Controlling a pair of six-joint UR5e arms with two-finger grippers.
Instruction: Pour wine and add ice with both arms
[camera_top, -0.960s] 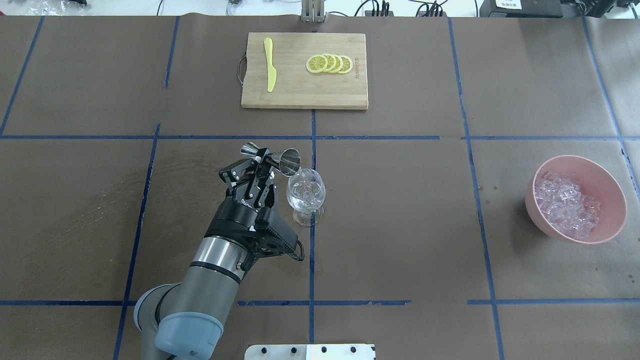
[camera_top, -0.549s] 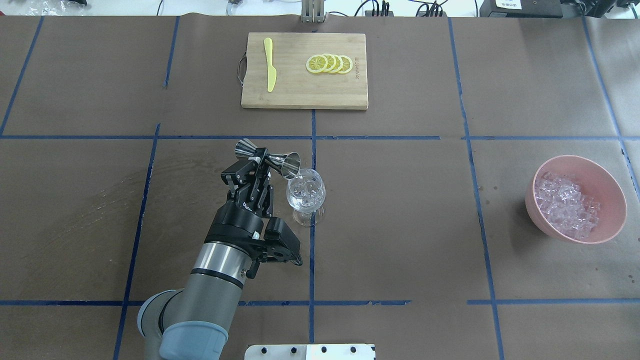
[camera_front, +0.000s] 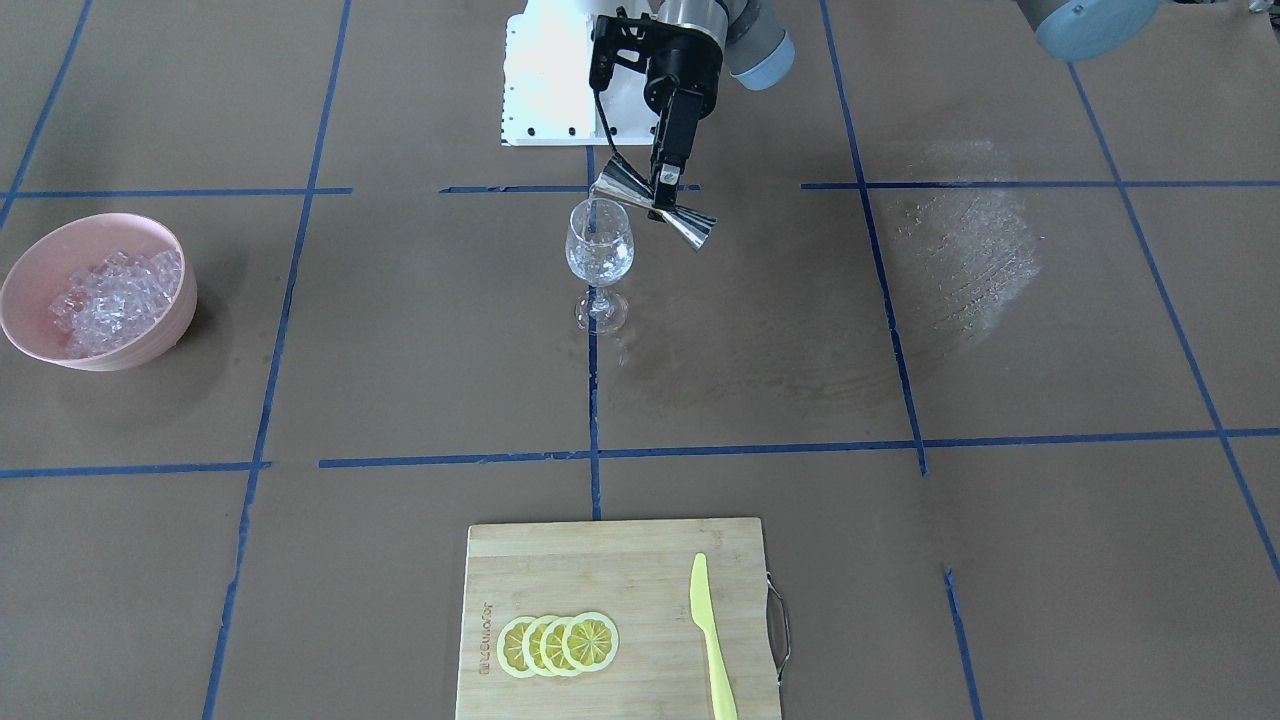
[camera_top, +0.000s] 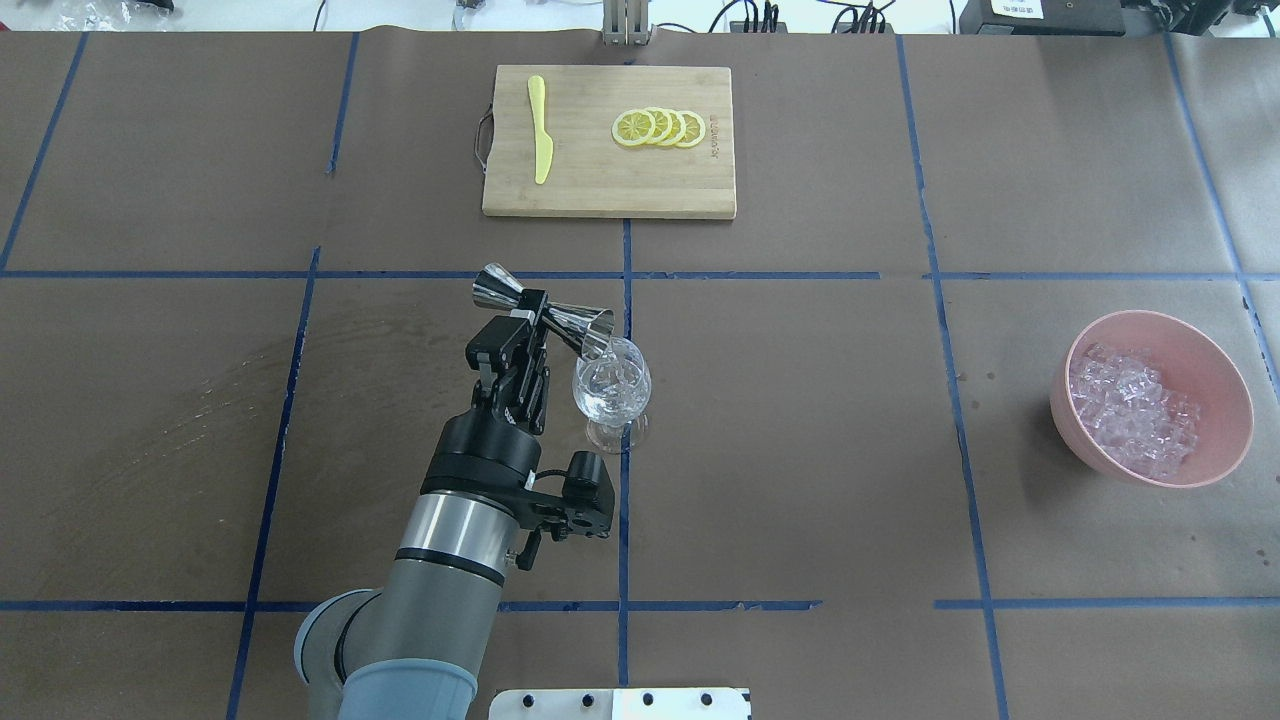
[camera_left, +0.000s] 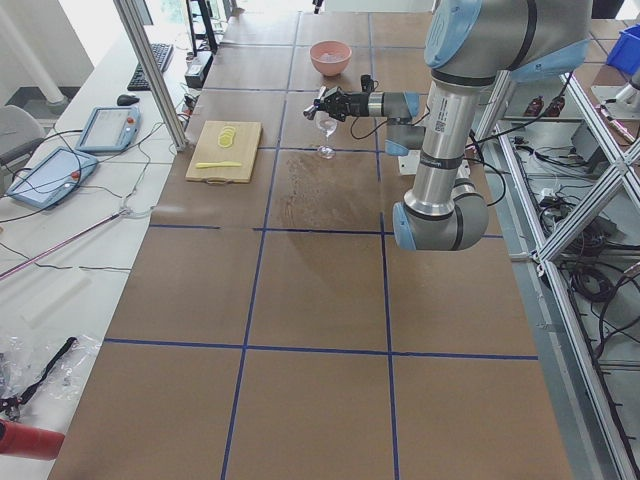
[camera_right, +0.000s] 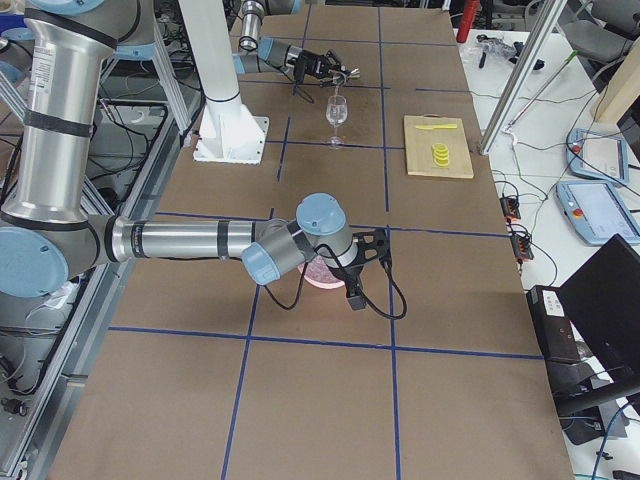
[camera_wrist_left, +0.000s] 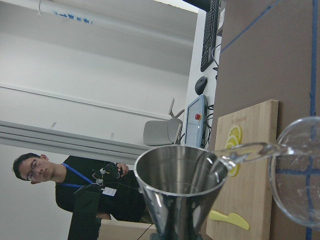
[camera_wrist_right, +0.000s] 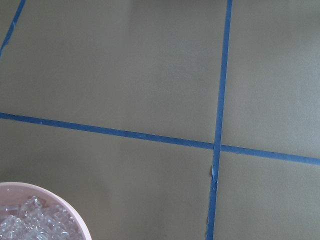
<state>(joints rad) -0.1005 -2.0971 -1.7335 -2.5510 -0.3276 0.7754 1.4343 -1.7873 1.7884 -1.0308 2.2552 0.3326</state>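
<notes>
Overhead exterior is showing the left gripper (camera_top: 530, 330) clamping the slick jigger's (camera_top: 580, 323) waist, tipping clear-looking wine (camera_wrist_left: 250, 149) into the fragile wine glass (camera_top: 611, 385); slippery ice (camera_top: 1130, 410) is sitting well apart from it. Whether the right gripper (camera_right: 355, 285) is open, I cannot tell.

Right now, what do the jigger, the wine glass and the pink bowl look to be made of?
Jigger: polished metal, probably stainless steel; it is mirror-bright with sharp reflections. Wine glass: clear and glossy, and the table shows through it; glass or clear plastic, cannot tell which. Pink bowl: opaque, matte and even in colour; likely plastic, possibly ceramic.
</notes>
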